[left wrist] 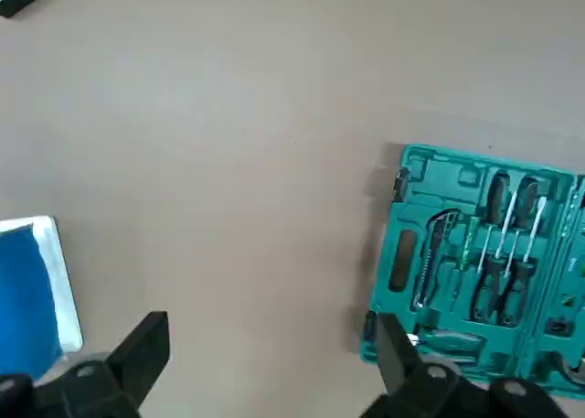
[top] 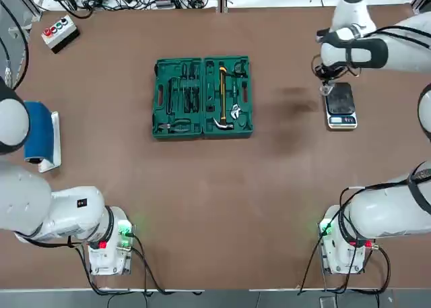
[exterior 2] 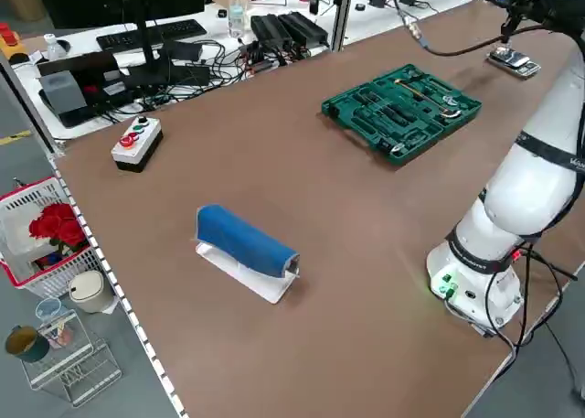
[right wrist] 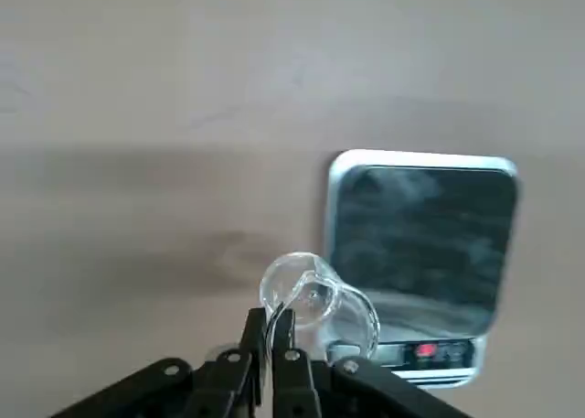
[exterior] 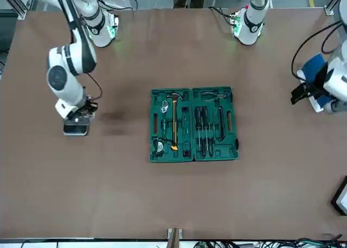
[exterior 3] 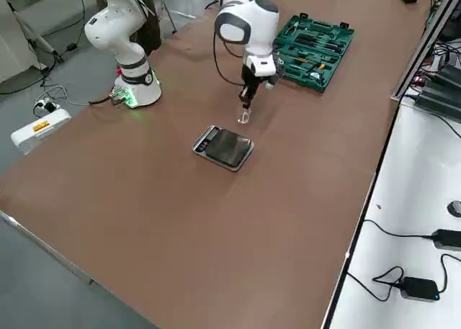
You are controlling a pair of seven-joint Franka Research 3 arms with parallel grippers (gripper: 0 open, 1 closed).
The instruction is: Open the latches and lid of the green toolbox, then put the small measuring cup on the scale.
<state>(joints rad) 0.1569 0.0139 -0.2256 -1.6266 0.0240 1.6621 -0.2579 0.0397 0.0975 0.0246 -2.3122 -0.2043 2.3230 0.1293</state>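
Right gripper (right wrist: pixel 270 331) holds the clear cup (right wrist: pixel 320 304) near the scale (right wrist: pixel 420 253); the toolbox (top: pixel 202 98) lies open.
The right gripper's fingers are closed on the cup's wall, above the table (exterior 3: pixel 216 235) just beside the scale's display end. The toolbox lies flat at mid-table, both halves spread, tools showing in their slots. The left gripper (left wrist: pixel 274 359) is wide apart with nothing between its fingers, over the table between the toolbox and the blue roll (exterior 2: pixel 245 241) on its white base (exterior 2: pixel 247 272).
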